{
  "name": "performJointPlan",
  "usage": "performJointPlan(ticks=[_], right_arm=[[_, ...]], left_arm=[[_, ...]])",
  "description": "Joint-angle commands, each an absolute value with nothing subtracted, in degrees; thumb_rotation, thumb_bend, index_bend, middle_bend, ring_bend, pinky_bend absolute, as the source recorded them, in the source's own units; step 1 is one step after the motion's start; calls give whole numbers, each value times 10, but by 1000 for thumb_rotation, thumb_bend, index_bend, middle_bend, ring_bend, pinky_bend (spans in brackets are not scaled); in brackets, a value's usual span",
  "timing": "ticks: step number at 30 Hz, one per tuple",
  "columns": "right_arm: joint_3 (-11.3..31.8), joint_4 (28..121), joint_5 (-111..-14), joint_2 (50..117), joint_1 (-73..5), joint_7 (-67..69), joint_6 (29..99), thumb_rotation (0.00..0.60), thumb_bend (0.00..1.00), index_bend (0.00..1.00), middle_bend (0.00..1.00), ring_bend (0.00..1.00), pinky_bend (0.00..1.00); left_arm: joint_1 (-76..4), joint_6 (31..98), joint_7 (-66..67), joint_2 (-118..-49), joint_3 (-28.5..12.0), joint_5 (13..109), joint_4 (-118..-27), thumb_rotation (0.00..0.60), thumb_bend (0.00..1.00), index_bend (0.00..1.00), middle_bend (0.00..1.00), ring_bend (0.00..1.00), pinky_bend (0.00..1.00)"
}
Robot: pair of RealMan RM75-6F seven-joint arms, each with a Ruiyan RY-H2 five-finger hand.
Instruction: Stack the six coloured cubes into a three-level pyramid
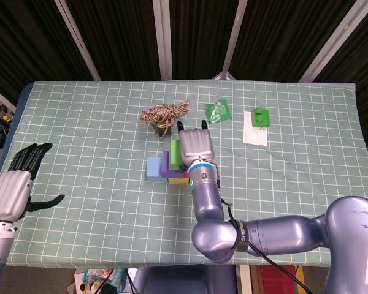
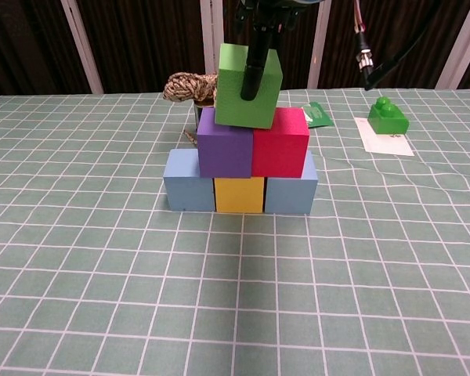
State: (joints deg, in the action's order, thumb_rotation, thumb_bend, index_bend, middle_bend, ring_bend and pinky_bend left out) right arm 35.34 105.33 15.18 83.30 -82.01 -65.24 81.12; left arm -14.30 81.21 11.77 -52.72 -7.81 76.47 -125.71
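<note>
In the head view the right robot hand (image 1: pixel 195 147) covers most of the stack: only slivers of the green cube (image 1: pixel 176 151), purple cube, red cube and yellow cube (image 1: pixel 178 180) show, and one blue cube (image 1: pixel 153 167); the other blue one is hidden there. In the chest view that robot hand is cut off by the top edge, leaving one dark finger (image 2: pixel 258 63) across the green cube's face, so the grip behind cannot be made out. The left robot hand (image 1: pixel 13 187) has its forearm cut by the bottom edge.
</note>
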Motion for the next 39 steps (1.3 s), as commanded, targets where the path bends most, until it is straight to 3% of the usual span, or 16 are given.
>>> performJointPlan(ticks=[1,39], right_arm=[[354,1054,155,832,-821,-655,813,600,183,76,567,329,0],[363,1051,180,844,-839,-692,856,600,183,76,567,329,0]], left_arm=[[-143,811,118,-527,-78,764,-1257,600,146,0,57,0,0],[-141,812,115,-524,-79,770,-1261,600,146,0,57,0,0]])
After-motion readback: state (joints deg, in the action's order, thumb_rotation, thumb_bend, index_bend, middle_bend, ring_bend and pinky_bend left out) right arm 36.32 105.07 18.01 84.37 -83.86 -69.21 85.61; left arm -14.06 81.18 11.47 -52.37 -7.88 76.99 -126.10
